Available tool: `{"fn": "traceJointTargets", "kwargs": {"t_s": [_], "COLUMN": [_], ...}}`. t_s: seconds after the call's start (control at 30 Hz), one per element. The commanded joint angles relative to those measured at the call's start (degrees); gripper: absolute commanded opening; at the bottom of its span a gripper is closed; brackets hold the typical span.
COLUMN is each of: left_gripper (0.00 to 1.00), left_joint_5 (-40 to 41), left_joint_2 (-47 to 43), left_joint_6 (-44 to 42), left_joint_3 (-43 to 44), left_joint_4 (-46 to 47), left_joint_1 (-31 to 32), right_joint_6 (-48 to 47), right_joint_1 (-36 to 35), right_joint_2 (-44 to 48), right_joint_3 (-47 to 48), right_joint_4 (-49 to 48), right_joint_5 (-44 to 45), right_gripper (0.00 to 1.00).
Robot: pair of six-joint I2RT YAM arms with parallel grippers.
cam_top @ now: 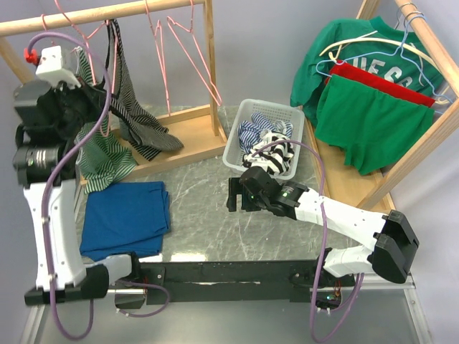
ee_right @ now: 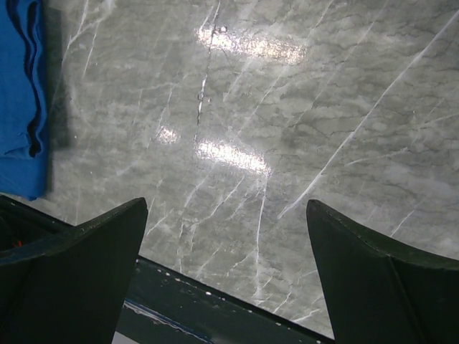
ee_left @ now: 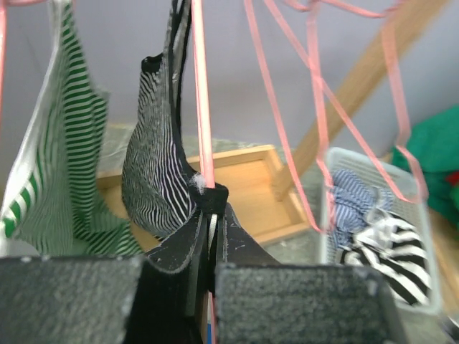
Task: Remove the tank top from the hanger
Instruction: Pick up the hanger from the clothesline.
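Observation:
The black-and-white striped tank top (cam_top: 140, 125) hangs from a pink wire hanger (cam_top: 107, 43) on the left wooden rack. In the left wrist view it (ee_left: 154, 179) hangs just left of the hanger wire (ee_left: 203, 107). My left gripper (cam_top: 100, 107) is raised to the rack. It (ee_left: 212, 208) is shut on the pink wire, with a bit of black fabric at the fingertips. A green-and-white striped garment (ee_left: 50, 172) hangs beside the tank top. My right gripper (cam_top: 233, 195) is open and empty, low over the marble table (ee_right: 287, 122).
Empty pink hangers (cam_top: 188, 43) hang on the same rail. A white basket (cam_top: 237, 147) of striped clothes stands at centre back. A folded blue cloth (cam_top: 125, 215) lies front left. Green and red garments (cam_top: 366, 122) hang on the right rack.

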State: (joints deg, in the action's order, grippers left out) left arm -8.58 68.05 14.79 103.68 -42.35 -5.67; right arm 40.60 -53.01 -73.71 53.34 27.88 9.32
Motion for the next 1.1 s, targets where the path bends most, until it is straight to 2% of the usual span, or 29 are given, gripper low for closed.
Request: {"fn": "traceJointTargets", "kwargs": {"t_s": [0.0, 0.13, 0.27, 0.4, 0.63, 0.9, 1.07], "left_gripper": [0.01, 0.01, 0.01, 0.01, 0.01, 0.01, 0.01], "left_joint_5": [-7.1, -9.1, -10.9, -7.3, -6.4, -18.4, -22.0], "left_joint_2": [-4.1, -9.1, -12.3, -14.1, -16.5, -20.2, -20.6], "left_joint_6": [2.0, 3.1, 3.3, 2.8, 3.4, 0.7, -0.8], "left_joint_3": [-2.4, -8.3, -11.2, -12.4, -19.1, -26.2, -28.1], "left_joint_4": [3.0, 4.2, 1.5, -3.8, -8.0, -7.9, -9.9], "left_joint_1": [-0.1, -0.1, -0.1, -0.2, 0.2, 1.5, 7.0], "right_joint_6": [-0.7, -0.4, -0.8, -1.3, -1.5, -1.4, -1.8], "right_joint_1": [-0.2, -0.4, -0.3, -0.3, -0.3, -0.3, -0.3], "right_joint_2": [-0.3, 0.1, 0.7, 0.5, 0.8, 0.3, -0.1], "right_joint_3": [2.3, 2.1, 2.5, 3.8, 5.4, 6.0, 6.8], "right_joint_4": [-0.6, -0.5, 0.6, 1.9, 3.3, 4.5, 6.0], "right_joint_5": [-0.2, 0.2, 0.3, 0.9, 1.3, 1.9, 2.8], "right_gripper": [1.00, 1.00, 1.00, 1.00, 1.00, 1.00, 1.00]}}
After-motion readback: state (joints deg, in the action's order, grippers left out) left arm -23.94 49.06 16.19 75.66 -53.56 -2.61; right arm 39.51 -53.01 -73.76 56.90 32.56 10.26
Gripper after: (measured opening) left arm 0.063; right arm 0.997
